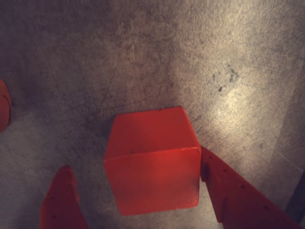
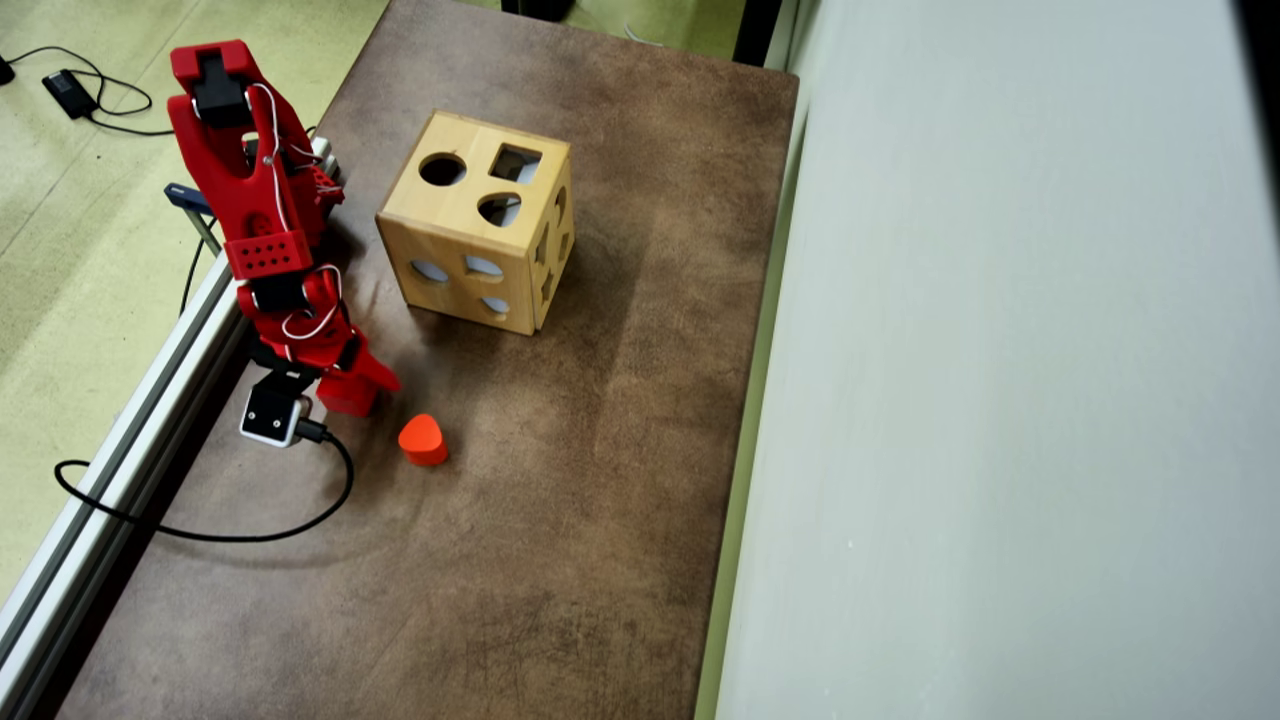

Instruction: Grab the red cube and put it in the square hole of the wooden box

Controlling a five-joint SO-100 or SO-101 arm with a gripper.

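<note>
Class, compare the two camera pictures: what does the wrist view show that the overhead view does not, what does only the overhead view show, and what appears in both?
Only the wrist view shows the gripper fingers either side of the red cube: the right one touches it, the left one stands apart.

Only the overhead view shows the wooden box with its square hole on top, the arm's length and the cable.

Both show the cube, the brown table and the heart-like block, just an edge in the wrist view.

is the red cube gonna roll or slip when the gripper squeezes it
The red cube probably won't roll: the wrist view shows flat faces and sharp edges resting on the table. It looks rigid, so it likely won't deform. Its smooth painted sides could slip somewhat, and only one finger seems close to touching it.
</note>
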